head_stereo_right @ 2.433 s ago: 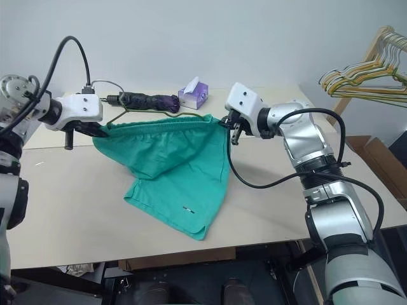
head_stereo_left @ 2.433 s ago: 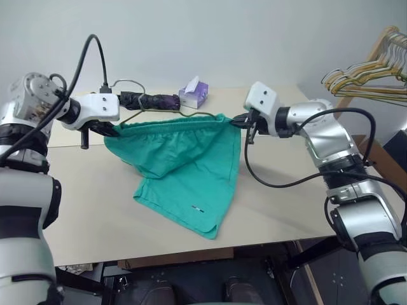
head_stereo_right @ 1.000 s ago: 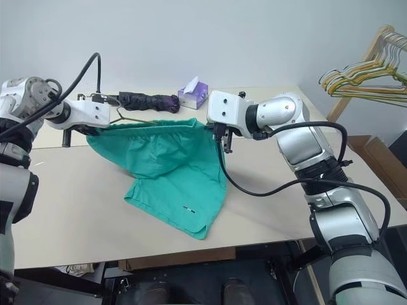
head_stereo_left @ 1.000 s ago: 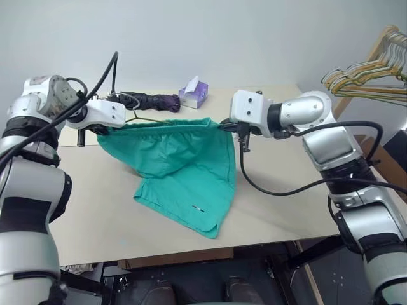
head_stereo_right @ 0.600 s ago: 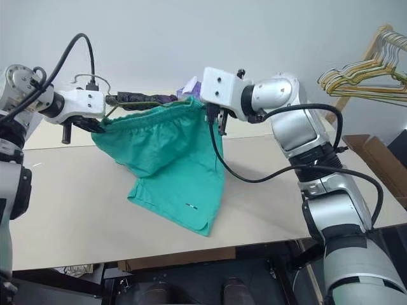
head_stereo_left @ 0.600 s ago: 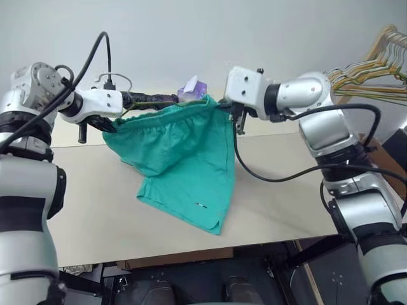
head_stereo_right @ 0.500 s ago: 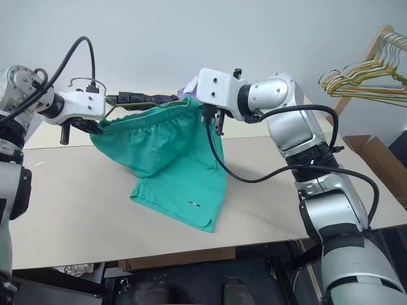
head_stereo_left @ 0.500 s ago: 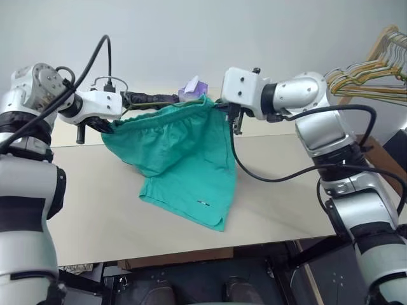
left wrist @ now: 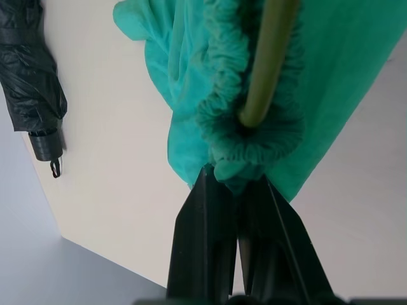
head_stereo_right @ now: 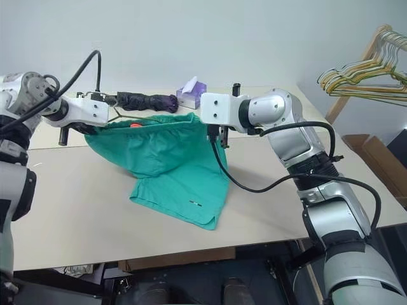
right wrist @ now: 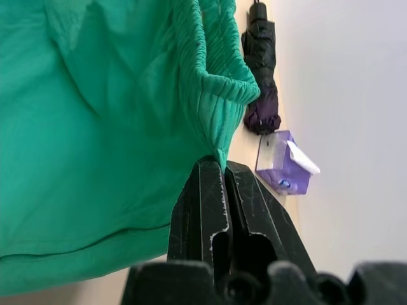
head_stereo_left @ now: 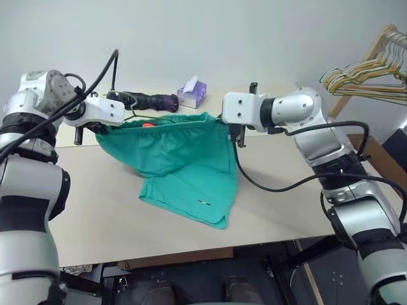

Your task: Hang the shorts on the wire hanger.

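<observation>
The teal-green shorts (head_stereo_left: pixel 181 155) hang by their gathered waistband, stretched between my two grippers above the table, with the leg hems draped on the tabletop. My left gripper (head_stereo_left: pixel 103 129) is shut on the waistband's left end (left wrist: pixel 251 143). There the olive wire hanger (left wrist: pixel 270 51) runs into the bunched elastic; its hook and part of its arms show above the waistband. My right gripper (head_stereo_left: pixel 226 121) is shut on the waistband's right corner (right wrist: pixel 219 95). A small white mark (head_stereo_left: pixel 205 203) shows near the lower hem.
A dark folded umbrella (head_stereo_left: pixel 143 100) and a purple tissue box (head_stereo_left: pixel 193 94) lie behind the shorts on the beige table (head_stereo_left: pixel 95 203). A small orange-red spot (head_stereo_left: pixel 147 125) shows at the waistband. A bunch of yellow and pale hangers (head_stereo_left: pixel 365 73) hangs at the far right.
The waistband, lifted a little half a second ago, is back down near its height of a second ago. The lower hem lies slightly further right. Both grips are unchanged.
</observation>
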Robot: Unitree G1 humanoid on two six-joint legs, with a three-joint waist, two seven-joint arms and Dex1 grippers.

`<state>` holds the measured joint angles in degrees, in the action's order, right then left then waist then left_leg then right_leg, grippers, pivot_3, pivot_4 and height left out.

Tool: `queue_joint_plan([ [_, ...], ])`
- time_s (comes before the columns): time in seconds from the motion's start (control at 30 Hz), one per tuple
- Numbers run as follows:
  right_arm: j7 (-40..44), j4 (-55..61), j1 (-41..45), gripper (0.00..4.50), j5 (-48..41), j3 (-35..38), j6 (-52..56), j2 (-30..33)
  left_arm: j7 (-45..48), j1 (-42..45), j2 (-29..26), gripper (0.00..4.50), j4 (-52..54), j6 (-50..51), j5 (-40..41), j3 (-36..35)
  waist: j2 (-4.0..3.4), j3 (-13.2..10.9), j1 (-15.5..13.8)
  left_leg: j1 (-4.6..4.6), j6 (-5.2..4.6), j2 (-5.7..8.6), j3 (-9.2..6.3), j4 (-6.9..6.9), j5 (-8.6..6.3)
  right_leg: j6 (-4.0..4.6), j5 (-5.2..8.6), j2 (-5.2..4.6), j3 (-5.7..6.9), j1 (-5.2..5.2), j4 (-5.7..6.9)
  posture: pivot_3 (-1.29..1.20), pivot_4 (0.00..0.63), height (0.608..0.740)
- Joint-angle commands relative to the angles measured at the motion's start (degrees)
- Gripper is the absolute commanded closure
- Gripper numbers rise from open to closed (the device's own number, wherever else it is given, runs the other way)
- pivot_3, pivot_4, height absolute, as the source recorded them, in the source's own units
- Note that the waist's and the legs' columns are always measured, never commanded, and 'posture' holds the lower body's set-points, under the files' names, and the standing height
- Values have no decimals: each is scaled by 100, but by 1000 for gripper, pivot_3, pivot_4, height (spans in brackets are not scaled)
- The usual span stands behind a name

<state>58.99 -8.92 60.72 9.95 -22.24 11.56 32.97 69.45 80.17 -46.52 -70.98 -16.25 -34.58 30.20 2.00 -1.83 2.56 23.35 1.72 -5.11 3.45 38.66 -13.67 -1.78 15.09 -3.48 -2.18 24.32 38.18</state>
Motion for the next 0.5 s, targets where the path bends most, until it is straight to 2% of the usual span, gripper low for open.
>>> queue_joint_plan([
  [0.03,86,356,306,4461,-103,352,236,90,-169,73,-65,4500,-112,107,-247,117,0,0,-8,0,0,0,0,0,0,0,0,0,0,0,1,8,0,740],
  [0.13,100,492,433,4461,-88,252,311,-42,-224,143,54,4500,-129,93,-267,116,0,0,-9,-1,0,0,0,0,0,0,0,0,1,-1,1,-1,0,740],
  [0.3,-11,556,582,4461,-19,-8,416,-610,-79,260,256,4500,-114,16,-107,-13,0,0,9,-1,0,0,0,1,0,0,0,0,1,0,1,-15,0,740],
  [0.5,-293,30,517,4461,520,-404,94,-913,54,329,277,4500,-64,-27,-7,-105,0,0,11,1,0,0,0,2,0,0,0,0,2,-1,0,-9,0,740],
])
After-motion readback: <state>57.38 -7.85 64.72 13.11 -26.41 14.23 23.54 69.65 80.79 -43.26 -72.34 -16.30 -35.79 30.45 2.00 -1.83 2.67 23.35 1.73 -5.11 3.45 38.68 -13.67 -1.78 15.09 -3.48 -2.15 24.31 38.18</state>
